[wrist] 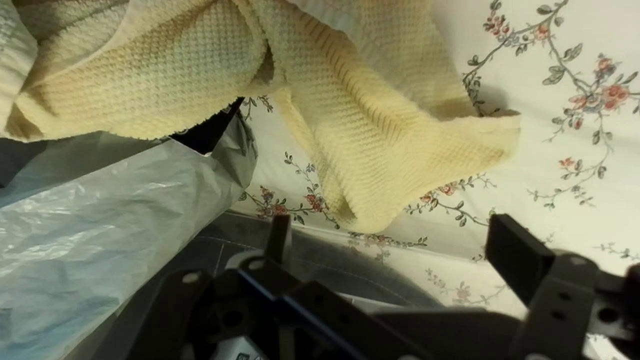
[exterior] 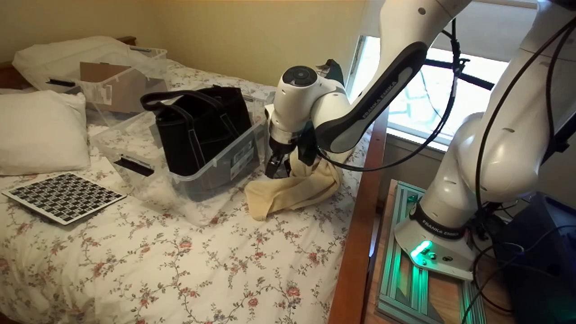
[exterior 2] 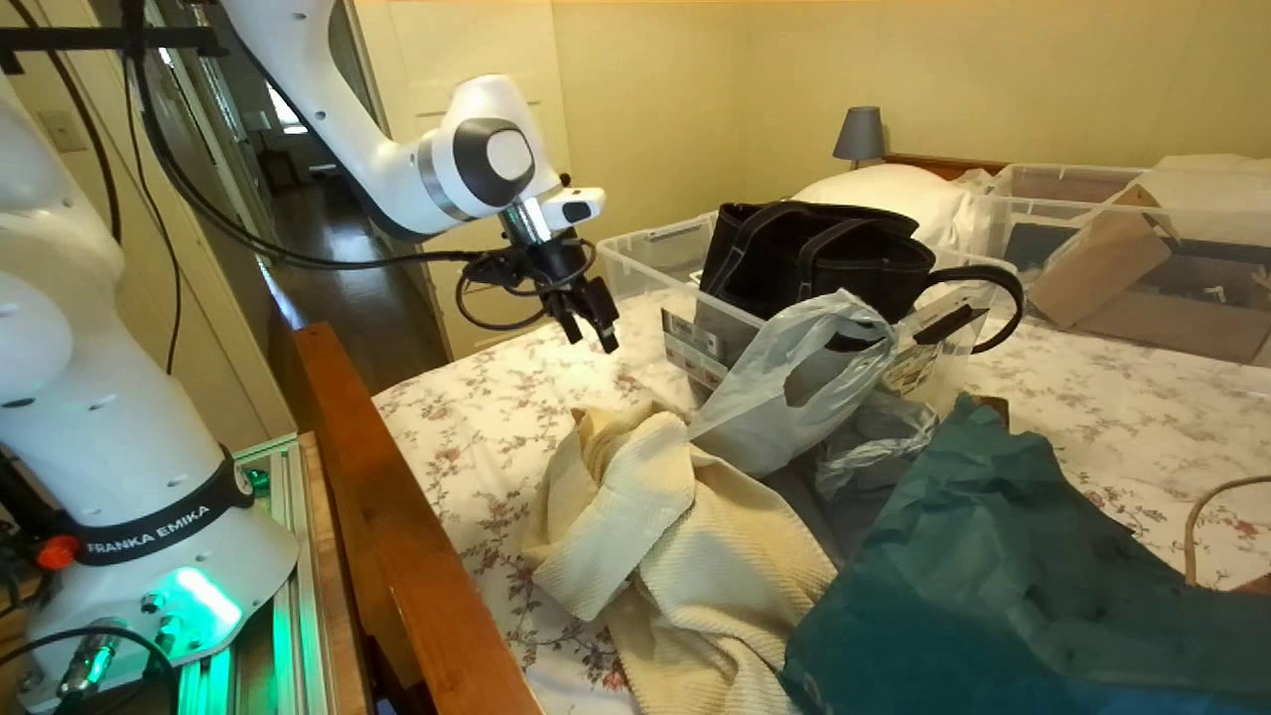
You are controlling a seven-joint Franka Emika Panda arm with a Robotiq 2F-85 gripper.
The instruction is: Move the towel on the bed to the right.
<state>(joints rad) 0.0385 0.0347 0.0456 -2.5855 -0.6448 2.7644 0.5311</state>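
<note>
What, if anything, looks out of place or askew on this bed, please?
The checkered board stands out: it lies on the bed near a pillow, which seems an odd thing to keep there. The towel is crumpled in loose folds rather than laid neatly. I see nothing spilled or damaged.

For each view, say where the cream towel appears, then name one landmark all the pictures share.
In an exterior view: towel just below the middle, right of the clear box.
In an exterior view: towel at lower centre, right of the wooden rail.
In the wrist view: towel across the top, from the left edge past centre.
Shared landmark: the flowered sheet, showing beside the towel in all three.
</note>
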